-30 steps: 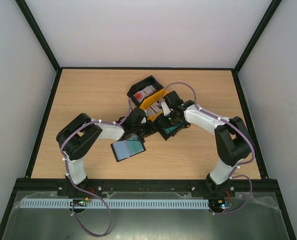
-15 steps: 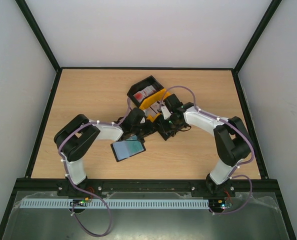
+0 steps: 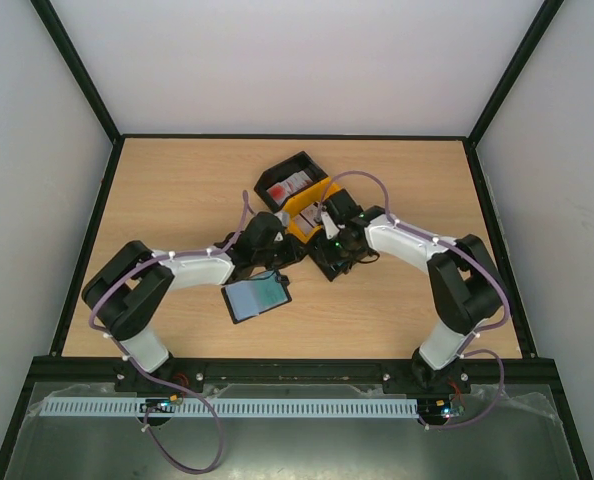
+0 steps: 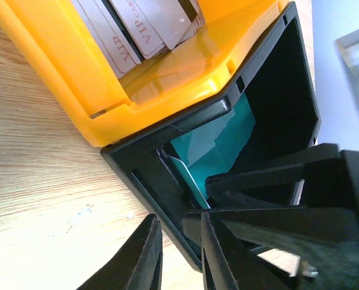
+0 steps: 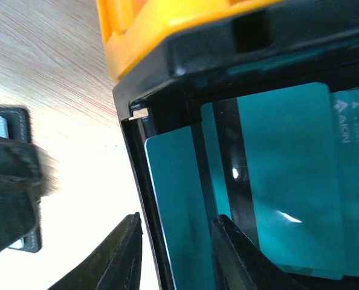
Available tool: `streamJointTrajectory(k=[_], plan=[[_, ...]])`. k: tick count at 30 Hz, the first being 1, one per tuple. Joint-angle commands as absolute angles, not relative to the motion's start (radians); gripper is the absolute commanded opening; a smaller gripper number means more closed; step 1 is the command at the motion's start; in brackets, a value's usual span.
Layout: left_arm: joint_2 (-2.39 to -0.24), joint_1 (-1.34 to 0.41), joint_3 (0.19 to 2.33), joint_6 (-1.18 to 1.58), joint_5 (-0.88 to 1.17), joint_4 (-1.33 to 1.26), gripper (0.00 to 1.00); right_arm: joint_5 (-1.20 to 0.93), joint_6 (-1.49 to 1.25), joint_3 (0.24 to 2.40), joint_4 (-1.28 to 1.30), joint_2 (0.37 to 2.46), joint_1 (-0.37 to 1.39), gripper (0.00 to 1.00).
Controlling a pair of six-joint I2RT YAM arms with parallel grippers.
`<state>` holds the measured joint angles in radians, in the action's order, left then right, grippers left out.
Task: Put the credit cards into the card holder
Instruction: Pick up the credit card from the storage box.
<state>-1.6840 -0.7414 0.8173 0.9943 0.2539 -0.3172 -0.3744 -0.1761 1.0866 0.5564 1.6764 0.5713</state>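
The left arm (image 3: 192, 268) folds low at its elbow and stretches its pale forearm to the right. The right arm (image 3: 407, 240) rises to a high elbow, then runs its forearm leftward and slightly up. The left hand (image 3: 280, 250) and the right hand (image 3: 329, 252) end close together, facing each other, near the middle. The left hand's dark fingers (image 4: 144, 260) stand only a little apart; whether they clamp anything cannot be told. The right hand's fingers (image 5: 122, 257) stand clearly wider, the jaws parted and loose, pressing on nothing.
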Motion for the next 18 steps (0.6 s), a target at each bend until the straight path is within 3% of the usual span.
streamJointTrajectory(k=[1,11,16,18], plan=[[-1.632,-0.746,0.79,0.967,0.185,-0.268,0.22,-0.262,-0.196,1.107,0.578,1.727,0.622,0.31],[-1.577,-0.713,0.726,0.969,0.156,-0.259,0.22,-0.242,-0.245,1.104,0.542,1.654,0.646,0.16],[-1.563,-0.701,0.704,0.967,0.158,-0.264,0.22,-0.253,-0.26,1.122,0.569,1.617,0.646,0.02],[-1.557,-0.7,0.699,0.966,0.161,-0.266,0.23,-0.254,-0.27,1.123,0.572,1.6,0.646,0.02]])
